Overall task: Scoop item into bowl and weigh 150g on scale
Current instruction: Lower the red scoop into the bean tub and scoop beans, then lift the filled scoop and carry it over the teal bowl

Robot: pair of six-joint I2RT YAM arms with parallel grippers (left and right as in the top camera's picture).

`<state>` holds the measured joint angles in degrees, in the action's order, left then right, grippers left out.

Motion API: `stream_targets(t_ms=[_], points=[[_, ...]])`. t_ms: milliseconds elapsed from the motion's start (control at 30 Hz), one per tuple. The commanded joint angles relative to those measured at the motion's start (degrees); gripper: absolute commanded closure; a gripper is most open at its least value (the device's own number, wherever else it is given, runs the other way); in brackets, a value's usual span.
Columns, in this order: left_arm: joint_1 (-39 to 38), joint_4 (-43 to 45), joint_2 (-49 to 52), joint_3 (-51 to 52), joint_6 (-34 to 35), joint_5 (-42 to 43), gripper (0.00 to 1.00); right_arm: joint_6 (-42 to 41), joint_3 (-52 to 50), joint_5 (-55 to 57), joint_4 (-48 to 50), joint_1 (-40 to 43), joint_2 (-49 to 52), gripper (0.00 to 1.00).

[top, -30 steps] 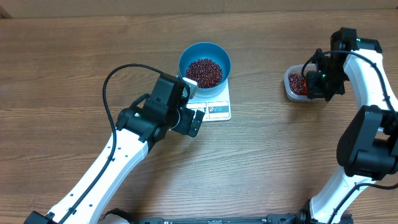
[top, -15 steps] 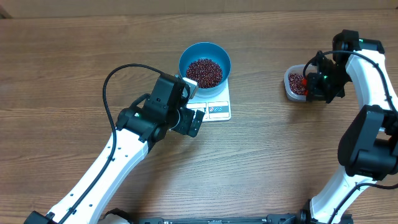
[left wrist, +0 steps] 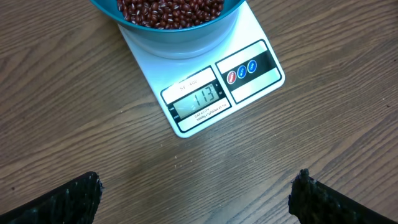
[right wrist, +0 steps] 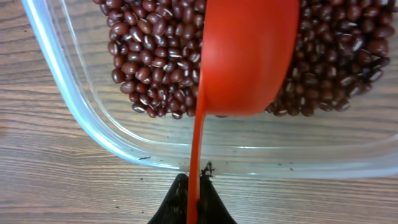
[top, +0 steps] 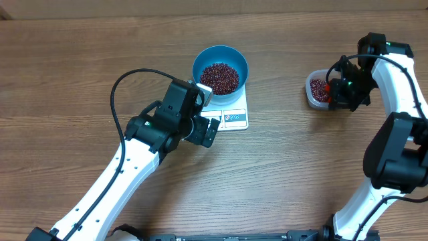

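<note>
I've got one wooden table (top: 67,67) under everything and two white arms reaching over it. The left arm (top: 127,167) comes in from the lower left, and the left gripper (left wrist: 196,202) hangs over bare wood just short of the scale. Its jaws are spread wide with nothing between them, only the two dark fingertips (left wrist: 68,199) showing at the bottom corners of the wrist view. The right arm (top: 401,100) curls in from the right edge, and the right gripper (top: 336,92) sits over the tub.

One white scale (top: 234,110) lies near the middle of the table, its display edge facing the left gripper. From the left wrist the display reads 113, with three round buttons beside it: one red, two blue. One blue bowl (top: 198,67) stands on the scale's far half, holding a heap of red-brown beans (top: 220,77).

Well apart to the right is one clear plastic tub (right wrist: 81,118) with a second lot of the beans in it. One red scoop (right wrist: 249,56) is over those beans. I can't tell whether it touches them — the cup hides what is under it. The right jaws are clenched on the scoop's thin handle at the bottom of that wrist view.
</note>
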<state>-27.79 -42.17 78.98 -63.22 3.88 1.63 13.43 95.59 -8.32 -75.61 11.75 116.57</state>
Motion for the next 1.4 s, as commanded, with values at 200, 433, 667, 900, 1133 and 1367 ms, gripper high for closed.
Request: stream_targets(t_ms=[200,433,667,900,1133,1367], points=[[-0.39,0.04,0.09,0.17,-1.31,-0.17,0.01,3.39,0.33,-10.84,-0.15,0.28,2.6,0.96],[-0.39,0.04,0.09,0.17,-1.33,-0.17,0.0,3.39,0.37,-18.56,0.11,2.27,2.6,0.96],[-0.39,0.04,0.09,0.17,-1.33,-0.17,0.01,3.34,0.37,-25.53,0.26,6.4,2.6,0.96],[-0.39,0.04,0.09,0.17,-1.33,-0.17,0.0,3.56,0.31,-31.93,0.28,11.52,2.6,0.96],[-0.39,0.04,0.09,0.17,-1.33,-0.17,0.01,5.79,0.26,-36.68,-0.35,14.45,2.6,0.96],[-0.39,0.04,0.09,0.17,-1.33,-0.17,0.0,13.0,0.26,-41.13,-5.31,16.96,2.6,0.96]])
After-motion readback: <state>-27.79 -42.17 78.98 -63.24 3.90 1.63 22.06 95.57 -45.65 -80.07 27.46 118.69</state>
